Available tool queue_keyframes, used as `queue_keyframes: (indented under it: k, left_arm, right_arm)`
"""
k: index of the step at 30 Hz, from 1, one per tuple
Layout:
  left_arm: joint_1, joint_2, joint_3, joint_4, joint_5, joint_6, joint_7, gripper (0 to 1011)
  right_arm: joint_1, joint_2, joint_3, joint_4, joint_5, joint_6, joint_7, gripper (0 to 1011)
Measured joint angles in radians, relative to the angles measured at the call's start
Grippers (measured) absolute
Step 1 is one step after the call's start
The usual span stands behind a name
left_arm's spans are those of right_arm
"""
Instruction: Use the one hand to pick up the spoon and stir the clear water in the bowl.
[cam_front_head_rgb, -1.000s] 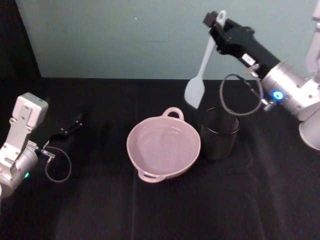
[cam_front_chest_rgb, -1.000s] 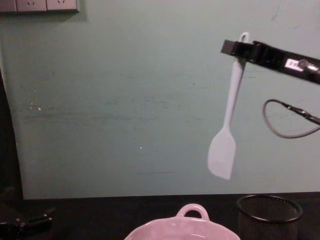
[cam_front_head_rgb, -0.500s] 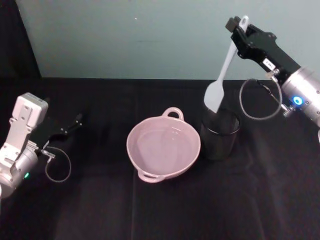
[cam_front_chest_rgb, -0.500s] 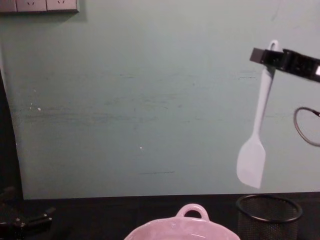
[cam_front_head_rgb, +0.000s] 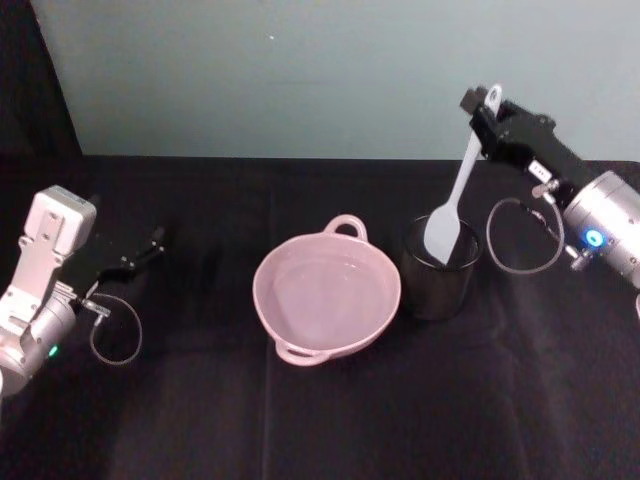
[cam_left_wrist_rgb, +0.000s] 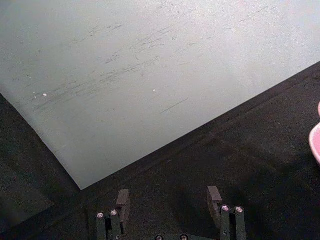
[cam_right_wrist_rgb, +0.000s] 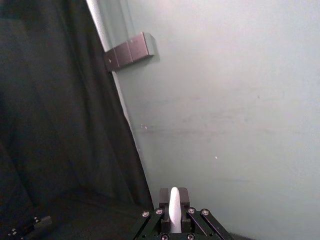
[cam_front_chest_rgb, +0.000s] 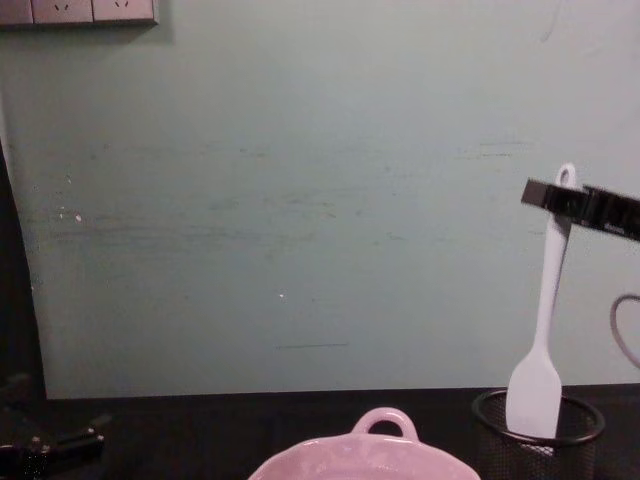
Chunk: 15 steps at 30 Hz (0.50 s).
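No text, label or number is legible.

The right hand went down w/ the spoon. Spoon's flat end was above the black mesh cup, now it's inside it.

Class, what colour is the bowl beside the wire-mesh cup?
The bowl is pale pink and glossy, seen best in the head view.
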Motion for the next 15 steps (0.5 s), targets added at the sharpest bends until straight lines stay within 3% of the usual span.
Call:
queue_keyframes:
  k: [15]
  left_arm:
    - [0.000,0.000,0.000,0.000,0.000,0.000,0.000,1011]
  right_arm:
    - [0.012,-0.058,-0.003,0.148,0.029,-0.014,0.047,112]
